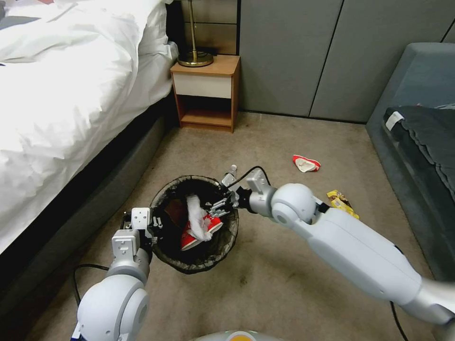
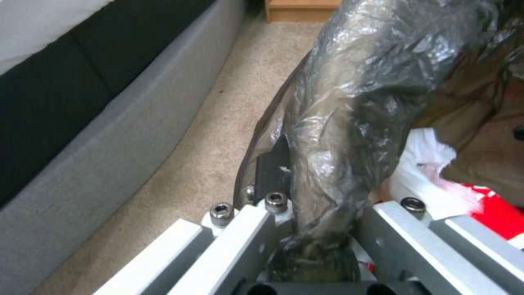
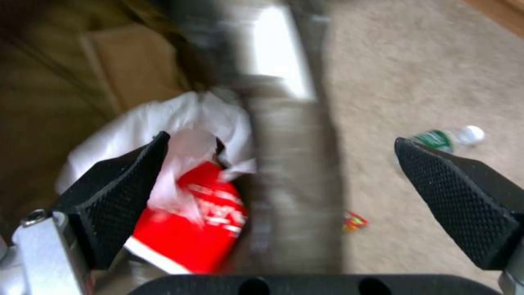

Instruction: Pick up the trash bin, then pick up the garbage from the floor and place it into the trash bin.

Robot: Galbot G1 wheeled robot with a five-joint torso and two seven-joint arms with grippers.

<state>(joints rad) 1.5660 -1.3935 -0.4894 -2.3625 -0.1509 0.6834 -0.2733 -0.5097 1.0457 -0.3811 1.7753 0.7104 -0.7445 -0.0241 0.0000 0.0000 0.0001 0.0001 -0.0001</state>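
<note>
Your bin [image 1: 195,222] sits on the carpet [image 1: 265,293] just ahead of the robot, close to the bed base [image 1: 118,175] on its left. Its dark bag is folded over the rim. Inside lie a red cup [image 1: 194,235], a white tissue [image 1: 195,215] on top of it, and a tan paper bag [image 3: 131,65] against the far wall.

Your left gripper [image 1: 152,226] is clamped on the bin's near-left rim; in the left wrist view its fingers [image 2: 240,241] close on the bag-covered rim [image 2: 349,123], one inside and one outside. Between that rim and the bed base you have only a narrow strip of carpet.

Your right gripper [image 1: 222,204] hangs over the bin's right rim. Its pads [image 3: 120,192] are spread wide and hold nothing, straddling the rim, one pad over the cup and tissue, the other outside over the carpet.

To the right of the bin the carpet is open. A red-and-white wrapper [image 1: 306,163] lies farther out toward the wall, and a yellow wrapper [image 1: 342,202] lies just beyond the right forearm. A small bottle [image 3: 448,138] lies on the carpet just behind the bin's far right rim. The nightstand [image 1: 208,92] stands well back by the bed, and a grey sofa [image 1: 417,142] bounds the floor on the right.
</note>
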